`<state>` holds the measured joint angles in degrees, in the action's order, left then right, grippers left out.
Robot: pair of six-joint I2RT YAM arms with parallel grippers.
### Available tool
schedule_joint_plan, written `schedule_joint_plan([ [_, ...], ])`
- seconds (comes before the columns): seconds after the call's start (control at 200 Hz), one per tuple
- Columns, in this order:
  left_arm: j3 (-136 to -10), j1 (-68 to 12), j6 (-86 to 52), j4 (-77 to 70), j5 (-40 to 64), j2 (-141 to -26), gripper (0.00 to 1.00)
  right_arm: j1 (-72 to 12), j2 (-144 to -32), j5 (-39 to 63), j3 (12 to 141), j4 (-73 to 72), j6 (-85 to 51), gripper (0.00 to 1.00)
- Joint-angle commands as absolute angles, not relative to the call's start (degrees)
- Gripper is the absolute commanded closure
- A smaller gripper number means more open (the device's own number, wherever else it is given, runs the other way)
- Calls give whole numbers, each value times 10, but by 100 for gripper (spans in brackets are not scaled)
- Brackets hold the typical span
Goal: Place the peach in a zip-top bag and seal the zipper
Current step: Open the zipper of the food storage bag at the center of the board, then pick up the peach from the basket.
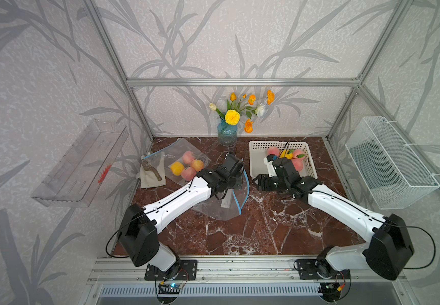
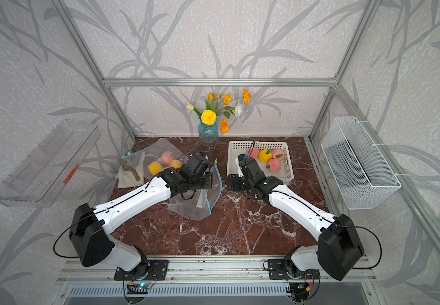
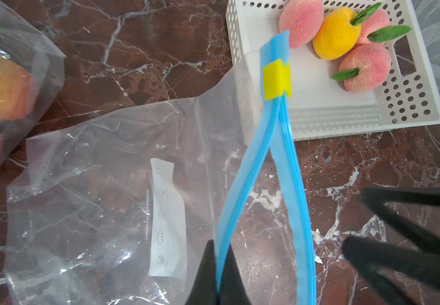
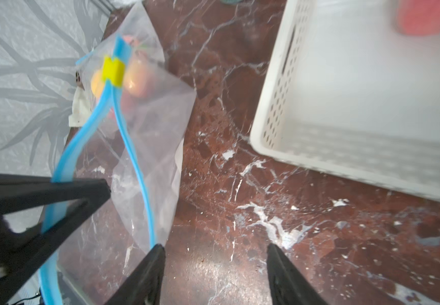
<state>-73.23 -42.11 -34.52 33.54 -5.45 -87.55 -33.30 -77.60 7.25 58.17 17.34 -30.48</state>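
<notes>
Beside a basket [image 3: 411,111] of four peaches [image 3: 366,68], left gripper [image 3: 217,249] pinches one zip-top bag [image 3: 94,211] by its blue zipper [image 3: 242,179]; right gripper [image 4: 216,248] gapes empty.

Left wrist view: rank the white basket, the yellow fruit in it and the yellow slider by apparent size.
1. white basket
2. yellow fruit
3. yellow slider, smallest despite likely sitting nearer the camera

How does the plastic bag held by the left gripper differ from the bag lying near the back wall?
The held bag is empty; the far bag contains fruit. The held bag's mouth is open, one edge pinched by the left gripper; the far bag lies untouched. Both are clear plastic.
</notes>
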Motion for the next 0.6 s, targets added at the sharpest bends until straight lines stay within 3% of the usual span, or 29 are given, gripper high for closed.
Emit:
schedule_joint_plan([
  [0.0,-721,-411,-362,307,-8,-882,100,-284,-739,86,582,166,-278,32],
  [0.28,-711,-400,-367,297,21,-886,100,-171,-782,-23,621,247,-222,0],
  [0.595,-707,-397,-364,299,43,-884,100,-113,-962,-160,736,273,-157,1],
])
